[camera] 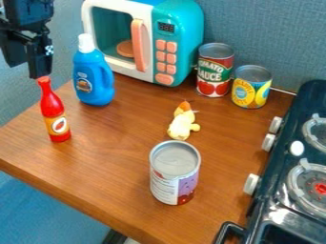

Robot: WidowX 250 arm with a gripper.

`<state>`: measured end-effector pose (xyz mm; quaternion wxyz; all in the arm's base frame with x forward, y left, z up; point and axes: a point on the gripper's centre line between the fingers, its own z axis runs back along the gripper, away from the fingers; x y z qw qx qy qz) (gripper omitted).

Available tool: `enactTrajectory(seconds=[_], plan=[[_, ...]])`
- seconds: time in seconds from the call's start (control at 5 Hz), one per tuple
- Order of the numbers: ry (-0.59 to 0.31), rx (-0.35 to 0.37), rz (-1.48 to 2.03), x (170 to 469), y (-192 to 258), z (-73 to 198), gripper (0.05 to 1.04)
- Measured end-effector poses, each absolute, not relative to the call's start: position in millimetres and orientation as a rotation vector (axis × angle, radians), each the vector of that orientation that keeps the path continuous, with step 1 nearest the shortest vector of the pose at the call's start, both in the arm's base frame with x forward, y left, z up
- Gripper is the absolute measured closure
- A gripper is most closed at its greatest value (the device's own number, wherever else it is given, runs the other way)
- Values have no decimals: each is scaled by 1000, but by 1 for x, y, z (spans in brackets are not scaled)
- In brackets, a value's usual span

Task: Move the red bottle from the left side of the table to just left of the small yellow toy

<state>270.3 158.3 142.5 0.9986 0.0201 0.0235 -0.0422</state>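
Robot arm [26, 10], black, one: at 10 o'clock in the view. Gripper [26, 69], black, two-finger, one: at 10 o'clock, pointing toward 6; fingers [40, 59] parted.

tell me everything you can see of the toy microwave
The toy microwave, plastic by its look, stands upright on the wooden tabletop. It has a teal body, white front, shut door with peach handle, peach disc inside, small dark display and peach buttons. Whether the blue bottle touches it, I cannot tell.
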Motion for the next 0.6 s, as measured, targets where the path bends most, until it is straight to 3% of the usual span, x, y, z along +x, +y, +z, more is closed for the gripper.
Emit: enactTrajectory(seconds=[0.6], plan=[[68,44,-87,273,159,133,83]])
